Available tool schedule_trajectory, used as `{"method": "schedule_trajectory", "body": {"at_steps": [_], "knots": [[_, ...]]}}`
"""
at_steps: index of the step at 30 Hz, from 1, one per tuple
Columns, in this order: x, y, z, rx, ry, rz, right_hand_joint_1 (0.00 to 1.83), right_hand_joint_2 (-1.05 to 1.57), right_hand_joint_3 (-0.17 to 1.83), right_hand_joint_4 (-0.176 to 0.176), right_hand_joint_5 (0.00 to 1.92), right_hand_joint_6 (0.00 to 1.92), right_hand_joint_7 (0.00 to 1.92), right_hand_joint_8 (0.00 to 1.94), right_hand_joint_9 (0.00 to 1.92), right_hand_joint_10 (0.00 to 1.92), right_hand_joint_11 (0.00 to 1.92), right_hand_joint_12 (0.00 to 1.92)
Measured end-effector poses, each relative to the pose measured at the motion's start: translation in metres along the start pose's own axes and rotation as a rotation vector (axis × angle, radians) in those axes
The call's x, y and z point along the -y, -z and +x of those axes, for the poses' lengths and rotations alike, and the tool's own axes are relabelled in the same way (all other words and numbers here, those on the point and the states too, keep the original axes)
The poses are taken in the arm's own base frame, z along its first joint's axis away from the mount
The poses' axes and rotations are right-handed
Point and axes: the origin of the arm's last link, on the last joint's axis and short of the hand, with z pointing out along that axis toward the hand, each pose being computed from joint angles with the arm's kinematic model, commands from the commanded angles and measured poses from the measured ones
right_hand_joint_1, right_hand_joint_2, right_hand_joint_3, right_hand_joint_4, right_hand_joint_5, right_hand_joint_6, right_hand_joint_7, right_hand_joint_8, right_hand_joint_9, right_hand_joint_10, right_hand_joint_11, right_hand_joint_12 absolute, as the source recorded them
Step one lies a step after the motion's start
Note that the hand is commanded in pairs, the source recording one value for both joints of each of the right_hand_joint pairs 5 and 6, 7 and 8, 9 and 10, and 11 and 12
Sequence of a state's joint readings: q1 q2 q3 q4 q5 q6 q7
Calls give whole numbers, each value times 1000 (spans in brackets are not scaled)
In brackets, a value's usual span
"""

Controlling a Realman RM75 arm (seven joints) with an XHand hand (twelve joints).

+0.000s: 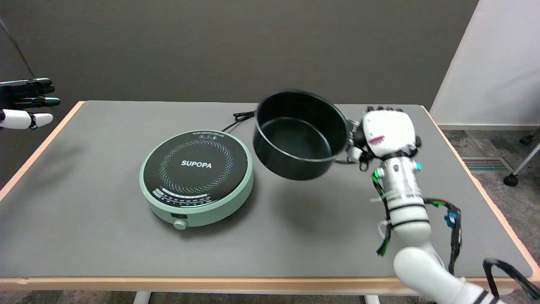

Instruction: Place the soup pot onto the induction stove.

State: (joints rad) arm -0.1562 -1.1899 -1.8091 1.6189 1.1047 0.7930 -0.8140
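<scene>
Head view, left to right. Idle left hand (25,103) at upper left edge, held in the air off the table's far-left corner, fingers pointing right.

Table (84,236): grey top, light wood edging. Induction stove (197,177) sits left of centre: round, pale green body, black glass top marked SUPOPA inside a ring of coloured dots, one knob on the near side. Black cord (239,118) trails from behind it toward the far edge.

Soup pot (300,135): black, empty, no lid. It is off the table, in the air, just right of the stove and slightly beyond it. It is tilted, mouth tipped toward the camera so the inner floor shows. Its left wall is just clear of the stove's right rim in the picture; it is not over the glass centre. A soft shadow lies on the table beneath and to the right.

Right hand (386,135): white back facing up, fingers curled down and closed around the pot's right-side metal handle. Wrist is just right of the pot. Forearm (403,198) runs from the lower right corner up and leftward, rising steeply to the wrist, with green and black cables along it.
</scene>
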Motion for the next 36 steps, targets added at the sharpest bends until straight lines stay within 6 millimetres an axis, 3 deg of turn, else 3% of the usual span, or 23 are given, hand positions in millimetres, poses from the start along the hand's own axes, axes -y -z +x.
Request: {"method": "schedule_trajectory", "body": {"at_steps": [19,26,36], "knots": [[67,-91,32,-3,-74,285,959,1337,616,-86,1751,1751,1751,1751,1751,1751,1751,1751],[96,-107,27,41,-105,353,983,1293,617,-88,1744,1744,1744,1744,1744,1744,1744,1744],[140,-111,17,86,-140,402,999,1272,615,-90,1734,1734,1734,1734,1734,1734,1734,1734]]}}
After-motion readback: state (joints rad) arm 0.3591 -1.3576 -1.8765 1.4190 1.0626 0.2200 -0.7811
